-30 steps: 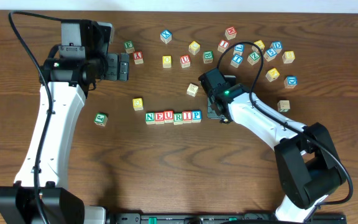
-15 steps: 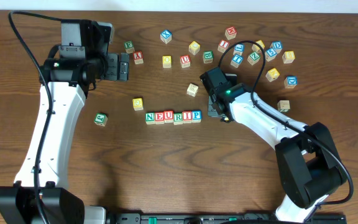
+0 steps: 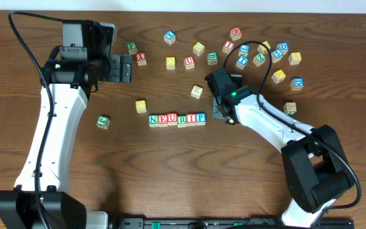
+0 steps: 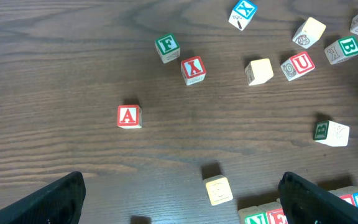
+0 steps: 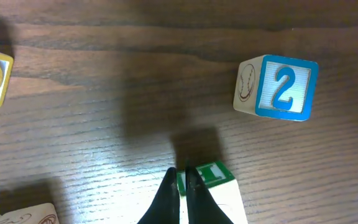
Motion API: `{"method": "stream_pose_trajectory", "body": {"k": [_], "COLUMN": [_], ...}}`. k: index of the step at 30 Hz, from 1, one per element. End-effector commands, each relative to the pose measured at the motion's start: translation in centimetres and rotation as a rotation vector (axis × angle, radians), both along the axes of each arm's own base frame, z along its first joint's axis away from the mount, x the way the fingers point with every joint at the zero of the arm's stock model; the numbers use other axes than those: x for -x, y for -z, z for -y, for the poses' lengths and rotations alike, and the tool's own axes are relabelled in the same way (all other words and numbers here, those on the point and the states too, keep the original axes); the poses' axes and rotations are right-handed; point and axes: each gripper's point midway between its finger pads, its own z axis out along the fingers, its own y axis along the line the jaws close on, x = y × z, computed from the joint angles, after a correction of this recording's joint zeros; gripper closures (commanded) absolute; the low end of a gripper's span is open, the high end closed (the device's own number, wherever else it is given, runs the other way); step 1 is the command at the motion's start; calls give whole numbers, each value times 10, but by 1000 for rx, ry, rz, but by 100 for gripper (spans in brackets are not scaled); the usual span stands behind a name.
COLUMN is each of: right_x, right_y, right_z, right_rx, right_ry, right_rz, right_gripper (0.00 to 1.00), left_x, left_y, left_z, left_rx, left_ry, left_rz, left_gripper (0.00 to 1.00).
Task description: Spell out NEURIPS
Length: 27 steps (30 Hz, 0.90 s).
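Observation:
Six wooden cubes stand in a row reading N E U R I P at mid-table; its N end shows at the bottom of the left wrist view. A yellow-faced cube lies apart, up and left of the N. My right gripper sits just right of the P, shut, its tips resting over a green-lettered cube with nothing between them. That cube is hidden from overhead. My left gripper hangs open and empty, high at the back left.
Loose cubes are scattered across the back right. Others are a blue 2, a red A, a green F, a red X, one cube above the row and a green one at left.

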Motion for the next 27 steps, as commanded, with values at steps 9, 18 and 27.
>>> {"method": "stream_pose_trajectory", "body": {"k": [9,18,27], "right_x": [0,-5,-19], "right_y": [18,17,-7], "right_z": [3,8,-8], "right_rx": [12,9,-26], "right_ry": [-6,1,-74], "right_rz": [-26,-20,-11], "right_gripper": [99,99,99], "left_x": [-4,-4,-4], "left_y": [-12,-12,-12], "left_z": [0,0,0], "left_rx": [-1,-1,-1], "left_ry": [9,9,9], "left_rz": [31,31,31], "left_gripper": [2,2,2]}}
